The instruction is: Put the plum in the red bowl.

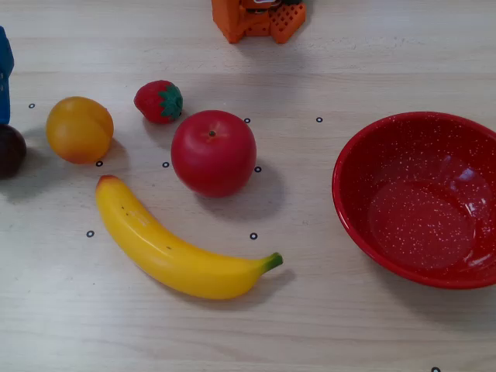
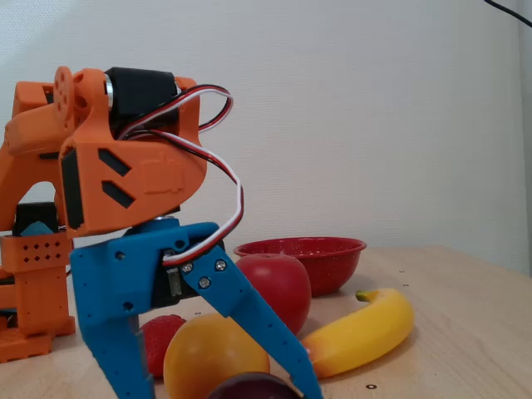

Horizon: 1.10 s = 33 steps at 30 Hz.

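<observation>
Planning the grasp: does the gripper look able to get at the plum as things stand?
Probably yes. The gripper hangs open astride the plum, nothing between them; the orange sits close behind, which may crowd one finger.

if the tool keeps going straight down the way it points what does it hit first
Most likely the plum: the open tool points down with a finger on each side of it. Depth is hard to judge, so the table is possible.

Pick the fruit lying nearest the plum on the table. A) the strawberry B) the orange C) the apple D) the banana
B: in the top-down fixed view the plum sits at the left edge with the orange right beside it, the other fruits farther off.
</observation>
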{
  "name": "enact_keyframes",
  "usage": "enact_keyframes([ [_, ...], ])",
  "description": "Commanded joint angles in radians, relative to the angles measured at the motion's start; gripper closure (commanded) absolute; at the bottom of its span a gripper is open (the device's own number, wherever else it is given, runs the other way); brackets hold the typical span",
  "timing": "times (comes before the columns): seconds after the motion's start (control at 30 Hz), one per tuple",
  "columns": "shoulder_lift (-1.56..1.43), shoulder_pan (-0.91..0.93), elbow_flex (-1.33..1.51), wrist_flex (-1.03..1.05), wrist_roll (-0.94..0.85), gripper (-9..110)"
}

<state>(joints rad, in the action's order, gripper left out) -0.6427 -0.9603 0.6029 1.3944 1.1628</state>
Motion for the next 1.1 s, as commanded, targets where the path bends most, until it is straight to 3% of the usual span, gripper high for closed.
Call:
enact_keyframes([
  [0.0,-0.049,0.006,-0.081,-0.023,0.040,64],
  [0.3,-0.043,0.008,-0.081,-0.025,0.063,72],
  [0.5,-0.040,0.006,-0.081,-0.023,0.092,93],
  [0.67,-0.043,0.006,-0.087,-0.023,0.097,101],
  [1.07,-0.192,0.048,-0.138,0.121,0.020,101],
])
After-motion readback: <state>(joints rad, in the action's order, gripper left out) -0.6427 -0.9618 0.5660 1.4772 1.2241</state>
